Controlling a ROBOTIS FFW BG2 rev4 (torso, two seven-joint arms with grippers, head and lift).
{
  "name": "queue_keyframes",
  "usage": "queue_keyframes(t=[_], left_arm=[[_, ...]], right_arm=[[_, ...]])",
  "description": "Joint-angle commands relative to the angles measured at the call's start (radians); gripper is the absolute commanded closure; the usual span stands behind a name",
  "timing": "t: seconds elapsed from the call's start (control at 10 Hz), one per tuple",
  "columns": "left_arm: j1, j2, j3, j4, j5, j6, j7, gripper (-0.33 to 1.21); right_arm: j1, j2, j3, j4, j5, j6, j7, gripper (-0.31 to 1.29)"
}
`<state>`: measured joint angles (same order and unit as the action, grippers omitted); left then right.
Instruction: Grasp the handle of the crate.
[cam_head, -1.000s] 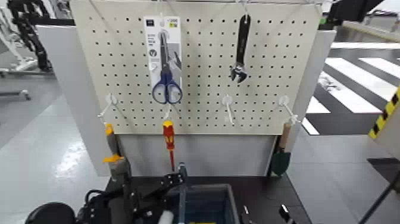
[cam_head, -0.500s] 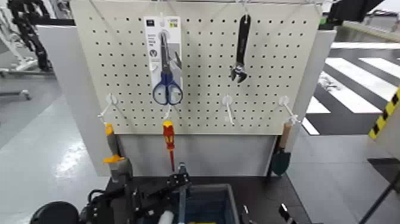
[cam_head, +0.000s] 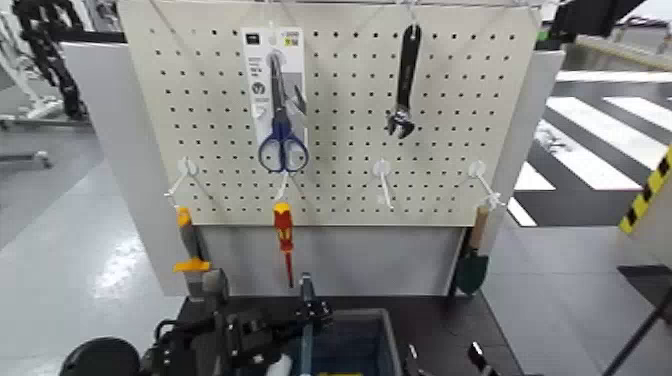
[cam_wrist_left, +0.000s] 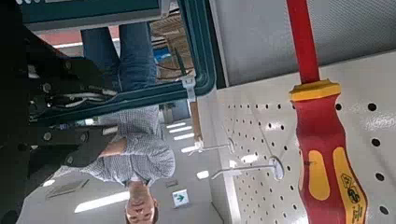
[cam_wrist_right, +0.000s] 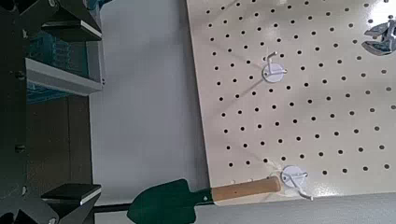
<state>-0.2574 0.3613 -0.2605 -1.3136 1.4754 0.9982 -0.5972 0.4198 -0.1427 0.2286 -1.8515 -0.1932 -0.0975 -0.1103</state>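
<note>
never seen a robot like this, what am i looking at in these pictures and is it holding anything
This is a two-armed robot. The head picture looks forward and down at a pegboard hung with scissors, a wrench and a screwdriver. Below sits a crate with an upright handle.

The other two come from its wrists. The left gripper is at the crate's handle; whether it grips it firmly, I can't tell. The right gripper, open and empty, waits beside the crate.
</note>
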Motion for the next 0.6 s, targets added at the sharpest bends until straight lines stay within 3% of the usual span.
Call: queue_keyframes(t=[0.1, 0.6], left_arm=[[0.009, -0.004, 0.004, -0.001, 0.000, 0.000, -0.004, 1.19], [0.033, -0.015, 0.007, -0.038, 0.000, 0.003, -0.024, 1.19]], right_arm=[[0.000, 0.000, 0.000, 0.000, -0.002, -0.001, 0.000, 0.15], [0.004, 0.000, -0.002, 0.000, -0.002, 0.001, 0.000, 0.15]])
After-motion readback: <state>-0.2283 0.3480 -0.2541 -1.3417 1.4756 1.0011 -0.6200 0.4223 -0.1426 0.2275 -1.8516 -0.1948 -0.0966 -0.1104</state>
